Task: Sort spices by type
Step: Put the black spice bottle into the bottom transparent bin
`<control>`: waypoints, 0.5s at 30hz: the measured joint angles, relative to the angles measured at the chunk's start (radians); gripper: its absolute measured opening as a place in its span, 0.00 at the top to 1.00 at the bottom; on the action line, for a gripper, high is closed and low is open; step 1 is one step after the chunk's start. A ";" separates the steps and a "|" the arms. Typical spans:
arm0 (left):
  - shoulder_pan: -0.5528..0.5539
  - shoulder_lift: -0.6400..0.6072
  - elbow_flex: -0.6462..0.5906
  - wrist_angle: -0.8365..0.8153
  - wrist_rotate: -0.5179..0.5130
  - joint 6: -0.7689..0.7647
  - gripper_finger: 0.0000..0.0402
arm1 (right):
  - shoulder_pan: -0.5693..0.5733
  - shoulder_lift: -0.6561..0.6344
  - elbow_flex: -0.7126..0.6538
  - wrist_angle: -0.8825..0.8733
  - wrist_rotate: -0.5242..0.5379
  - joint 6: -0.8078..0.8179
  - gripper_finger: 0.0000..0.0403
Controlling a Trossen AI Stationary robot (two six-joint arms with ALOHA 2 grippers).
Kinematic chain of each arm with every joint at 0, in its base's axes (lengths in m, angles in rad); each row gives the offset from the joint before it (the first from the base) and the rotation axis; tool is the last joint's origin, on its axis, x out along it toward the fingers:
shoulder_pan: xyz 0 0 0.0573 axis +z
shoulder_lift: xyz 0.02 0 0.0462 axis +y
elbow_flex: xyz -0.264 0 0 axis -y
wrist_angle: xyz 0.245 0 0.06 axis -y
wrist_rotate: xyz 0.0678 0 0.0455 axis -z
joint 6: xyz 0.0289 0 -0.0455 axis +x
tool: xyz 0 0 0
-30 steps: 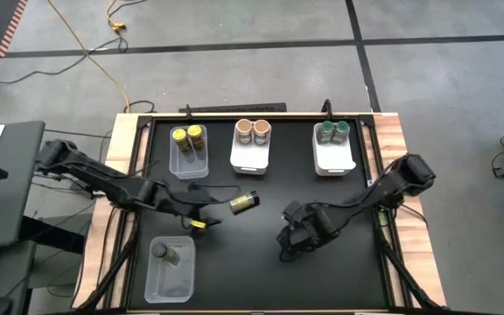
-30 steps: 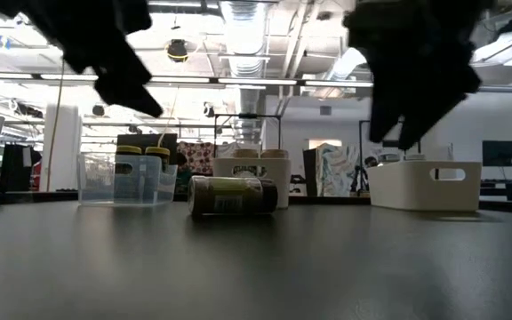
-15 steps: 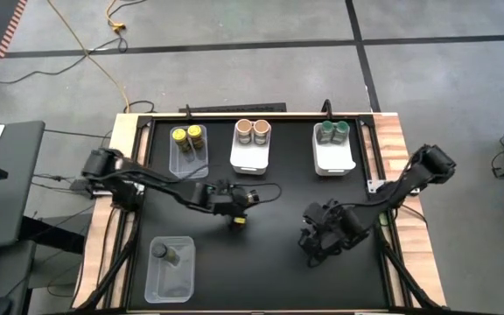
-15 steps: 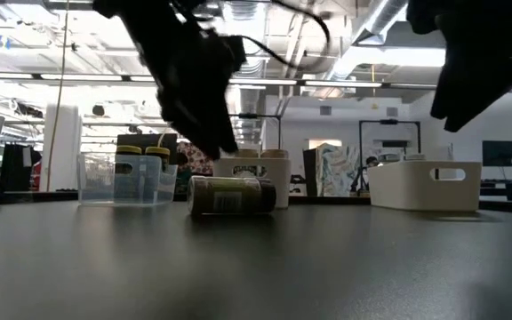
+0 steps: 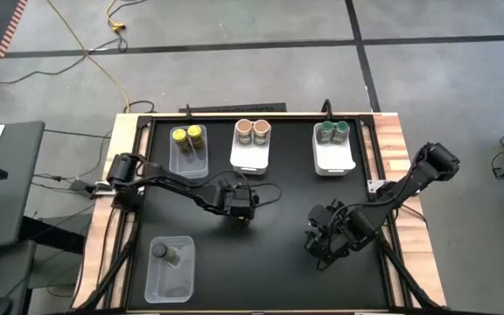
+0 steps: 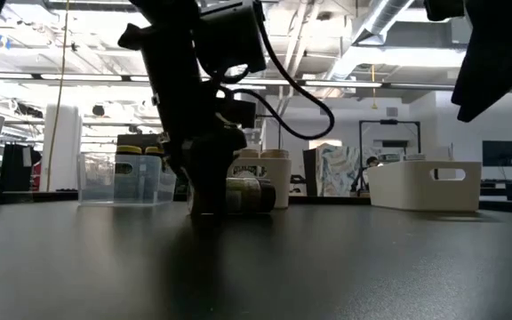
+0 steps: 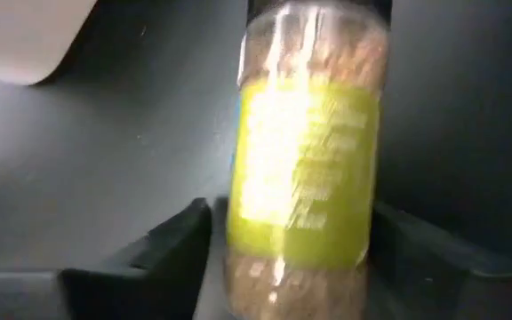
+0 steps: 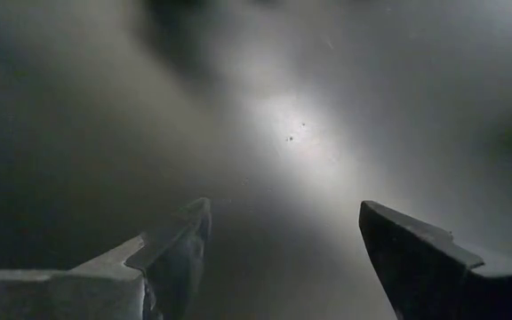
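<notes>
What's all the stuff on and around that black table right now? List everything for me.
Yellow-topped jars: two, in the clear bin at the back left.
Tan-topped jars: two, in the white bin at the back middle.
Green-topped jars: two, in the white bin at the back right.
Dark-topped jar: one, in the clear bin at the front left.
Lying jar: one, yellow-green label, on its side mid-table.
Table: one, black top, wooden edges.
Yellow cable: one, on the grey floor.
Left hand: dark, down around the lying jar, fingers either side.
Right hand: dark, open, over bare table at the front right.
</notes>
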 joint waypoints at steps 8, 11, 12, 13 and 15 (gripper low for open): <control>-0.004 -0.132 -0.003 -0.028 0.045 0.013 0.55 | -0.025 0.000 0.000 0.020 0.000 -0.007 0.22; -0.004 -0.210 -0.003 -0.022 0.077 0.034 0.55 | -0.039 0.000 0.000 0.047 0.000 -0.044 0.22; -0.005 -0.240 -0.003 -0.020 0.085 0.041 0.55 | -0.044 0.000 0.000 0.059 0.000 -0.061 0.22; -0.005 -0.269 -0.003 -0.013 0.098 0.050 0.55 | -0.045 0.000 0.000 0.067 0.001 -0.080 0.22; -0.006 -0.334 -0.003 0.003 0.141 0.061 0.55 | -0.043 -0.008 0.000 0.070 0.001 -0.109 0.22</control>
